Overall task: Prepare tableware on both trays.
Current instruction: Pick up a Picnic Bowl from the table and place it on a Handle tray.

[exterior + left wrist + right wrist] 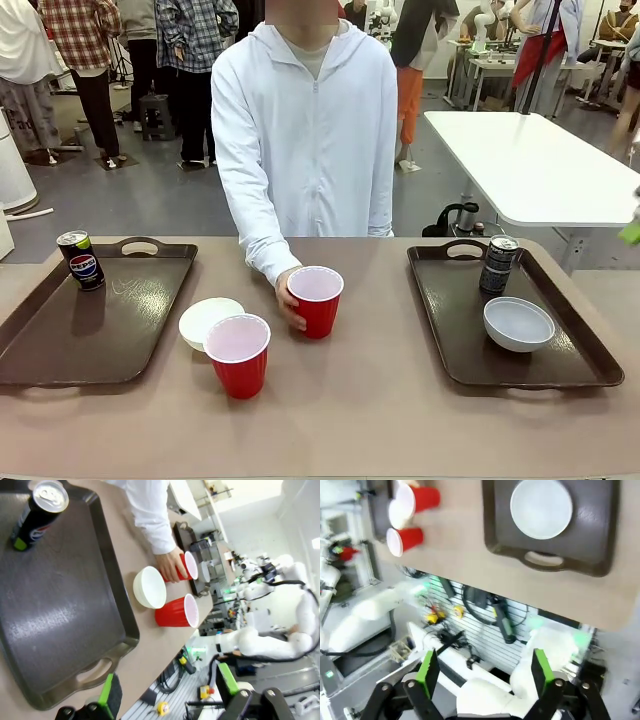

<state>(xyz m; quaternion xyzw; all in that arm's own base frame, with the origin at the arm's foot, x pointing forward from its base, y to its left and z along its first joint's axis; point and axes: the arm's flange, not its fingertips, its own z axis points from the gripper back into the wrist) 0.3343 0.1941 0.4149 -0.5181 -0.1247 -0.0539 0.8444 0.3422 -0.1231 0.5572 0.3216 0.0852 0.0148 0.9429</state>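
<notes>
The left tray (120, 320) carries a Pepsi can (80, 260). On the right tray (455, 320) stand a dark can (498, 264) and a white bowl (518, 323). Between the trays, a second white bowl (208, 320) rests on the table, with a red cup (238, 355) touching its near side. The person's hand (290, 300) grips another red cup (316, 300). My left gripper (170, 687) hangs open and empty off the near edge of the left tray (60, 610). My right gripper (485, 672) is open and empty, high above the table's near edge by the right tray (600, 540).
The person in a white hooded jacket (305, 130) stands at the far side of the table. Bare tabletop (380, 400) lies between the trays and along the near edge. My right arm (260, 640) shows far off in the left wrist view.
</notes>
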